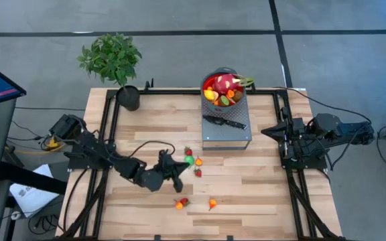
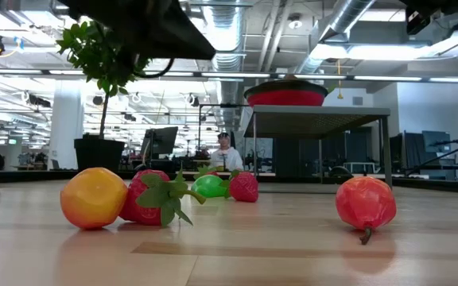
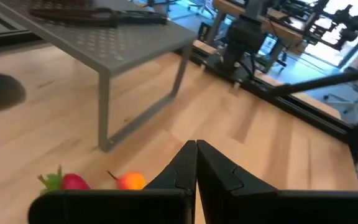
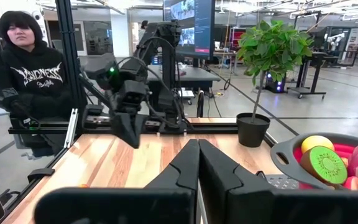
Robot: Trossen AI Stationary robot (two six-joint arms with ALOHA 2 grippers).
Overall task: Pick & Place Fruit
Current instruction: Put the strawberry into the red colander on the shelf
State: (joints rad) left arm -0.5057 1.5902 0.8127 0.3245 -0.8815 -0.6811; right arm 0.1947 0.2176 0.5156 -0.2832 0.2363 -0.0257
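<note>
Your left gripper (image 1: 179, 169) fingers are pressed together, holding nothing; glossy round plastic fruit (image 1: 192, 160) lies just beside them on the wooden surface (image 1: 246, 194).

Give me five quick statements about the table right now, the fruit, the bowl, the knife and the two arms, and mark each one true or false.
1. The red bowl on the grey stand holds fruit. True.
2. The knife lies on the bare wooden table. False: it lies on the grey stand, beside the bowl.
3. All the fruit is in the bowl. False: several loose fruits still lie on the table.
4. The left pincer is shut, close to the loose fruits, holding nothing. True.
5. The right pincer grips the dragon fruit. False: it is shut and empty at the table's right edge; the dragon fruit sits in the bowl.
</note>
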